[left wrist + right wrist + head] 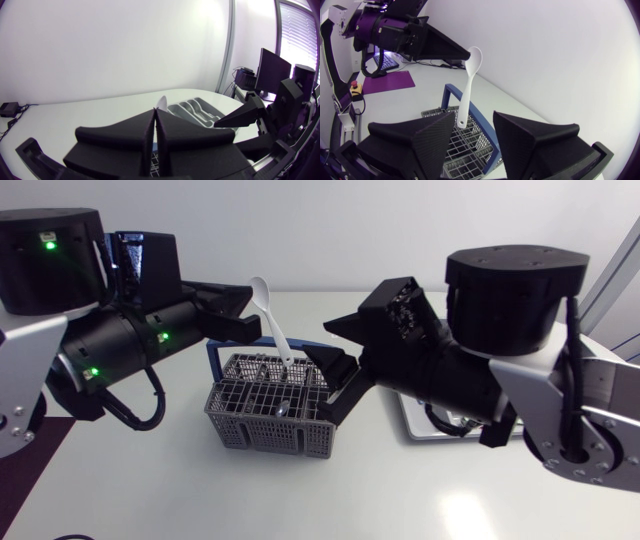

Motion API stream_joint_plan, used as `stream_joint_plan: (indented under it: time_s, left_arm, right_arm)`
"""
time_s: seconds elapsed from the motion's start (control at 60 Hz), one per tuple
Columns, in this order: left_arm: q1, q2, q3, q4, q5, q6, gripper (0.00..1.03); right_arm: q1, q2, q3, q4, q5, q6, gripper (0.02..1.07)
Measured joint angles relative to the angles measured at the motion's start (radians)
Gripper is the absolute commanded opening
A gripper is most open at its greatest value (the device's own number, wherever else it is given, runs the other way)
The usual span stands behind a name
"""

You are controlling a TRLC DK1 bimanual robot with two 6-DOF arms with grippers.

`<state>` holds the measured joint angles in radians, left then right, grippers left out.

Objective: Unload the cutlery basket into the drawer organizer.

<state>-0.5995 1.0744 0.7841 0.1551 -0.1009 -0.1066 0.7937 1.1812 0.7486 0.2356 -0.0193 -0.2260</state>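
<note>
1. Black fingers of the left gripper were clenched on a white spoon by the edge of its bowl. The bowl stood uppermost and the handle slanted down.
2. The spoon's lower end hung in the air above the grey cutlery basket.
3. The right gripper hung just beside the spoon, over the basket's right end, with its fingers spread wide and nothing between them.
4. The basket's mesh compartments held something small and silvery near the middle, too unclear to name. A blue bar ran along its far side.
5. The pale grey drawer organizer lay on the table to the basket's right, largely under the right arm. The left wrist view showed its long compartments side by side, but I could not make out what was in them.
</note>
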Motion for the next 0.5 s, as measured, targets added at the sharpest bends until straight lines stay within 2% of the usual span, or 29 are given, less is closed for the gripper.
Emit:
stream_joint_plan:
  time_s: [0.25,0.5]
  left_arm:
    - [-0.049,0.012,0.004,0.044,0.0,-0.021,0.04]
    - [-0.081,0.061,0.026,0.055,0.0,-0.025,0.04]
  right_arm:
    - [0.064,0.071,0.005,0.113,0.097,0.002,0.63]
    - [0.071,0.076,0.005,0.159,0.14,-0.002,0.63]
